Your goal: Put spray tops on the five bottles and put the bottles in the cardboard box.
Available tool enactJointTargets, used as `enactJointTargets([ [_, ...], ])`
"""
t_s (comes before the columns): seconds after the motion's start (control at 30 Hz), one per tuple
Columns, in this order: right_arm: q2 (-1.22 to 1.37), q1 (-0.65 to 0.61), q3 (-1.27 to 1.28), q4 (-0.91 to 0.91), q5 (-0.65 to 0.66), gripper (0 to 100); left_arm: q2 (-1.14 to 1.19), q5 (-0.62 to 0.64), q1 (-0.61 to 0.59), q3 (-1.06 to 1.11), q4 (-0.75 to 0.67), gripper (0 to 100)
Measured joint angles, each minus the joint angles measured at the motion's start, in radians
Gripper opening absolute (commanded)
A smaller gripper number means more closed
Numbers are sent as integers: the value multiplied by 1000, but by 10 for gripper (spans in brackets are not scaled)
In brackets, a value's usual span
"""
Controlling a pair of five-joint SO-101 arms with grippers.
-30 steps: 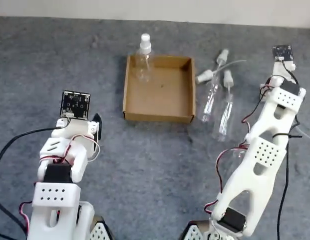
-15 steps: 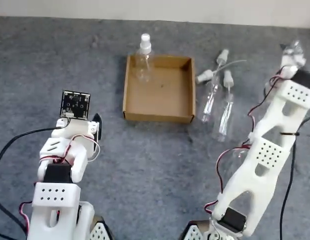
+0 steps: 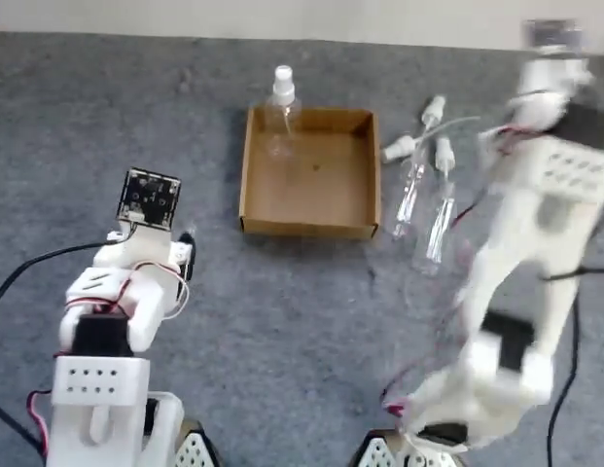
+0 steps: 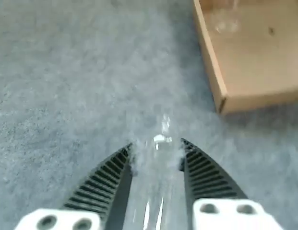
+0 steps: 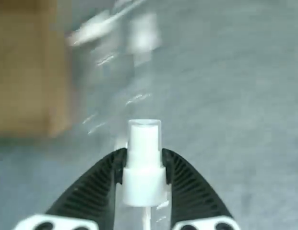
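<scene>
Left end effector (image 4: 156,146) pinches a clear plastic bottle (image 4: 156,203) left of the square cardboard box (image 3: 309,229). Right end effector (image 5: 144,156) clamps a white spray top (image 5: 144,179) right of the box. Capped bottles (image 3: 424,209) lie between, on the fuzzy grey counter (image 3: 282,321).

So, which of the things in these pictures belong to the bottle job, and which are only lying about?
Belong to the job:
cardboard box
capped bottle standing in its corner
lying bottles and spray tops beside the box
clear bottle in the left fingers
held spray top in the right fingers

Only lying about:
grey mat
arm cable
</scene>
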Motion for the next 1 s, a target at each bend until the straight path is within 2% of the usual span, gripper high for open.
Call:
enactJointTargets([
  [0.1,-261,-253,348,-18,-118,26,0,-37,-57,-74,126,101],
  [0.17,-347,-419,522,-83,-215,26,0,-63,-109,-126,180,102],
  [0.3,-324,-686,698,-245,-364,26,0,-115,-184,-216,275,102],
  [0.4,-244,-796,710,-341,-396,26,0,-152,-207,-250,334,102],
  [0.63,-35,-850,712,-509,-562,28,0,-167,-222,-255,344,102],
  [0.8,34,-853,712,-585,-594,36,72,-180,-222,-255,350,102],
  [1.0,37,-876,712,-588,-600,198,212,-192,-224,-255,350,102],
])
